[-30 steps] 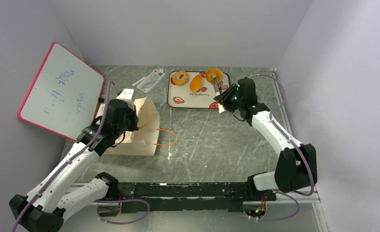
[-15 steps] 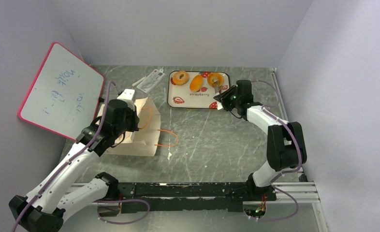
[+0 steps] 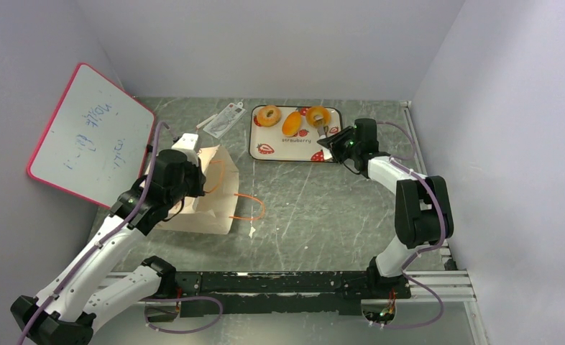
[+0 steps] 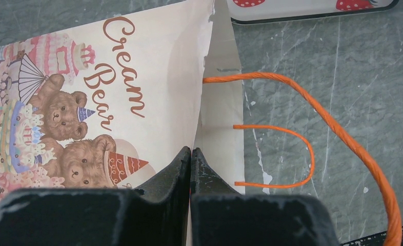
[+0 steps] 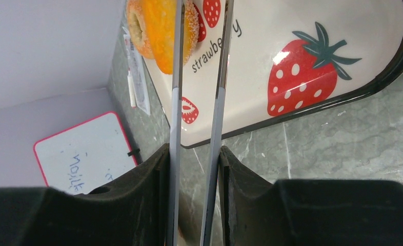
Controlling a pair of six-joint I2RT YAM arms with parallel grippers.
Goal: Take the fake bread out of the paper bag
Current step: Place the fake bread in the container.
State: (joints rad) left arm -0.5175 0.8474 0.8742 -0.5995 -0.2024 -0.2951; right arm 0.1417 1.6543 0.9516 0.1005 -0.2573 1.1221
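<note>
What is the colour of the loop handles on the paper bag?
Orange. The handles of the paper bag show best in the left wrist view.

Bright, even light — soft shadows, slight glare on the tray (image 5: 312,31), near hands blurred.

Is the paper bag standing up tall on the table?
No, the paper bag lies on its side on the table, with its upper rim held up by my left gripper and one of its orange handles on the table beside it.
</note>
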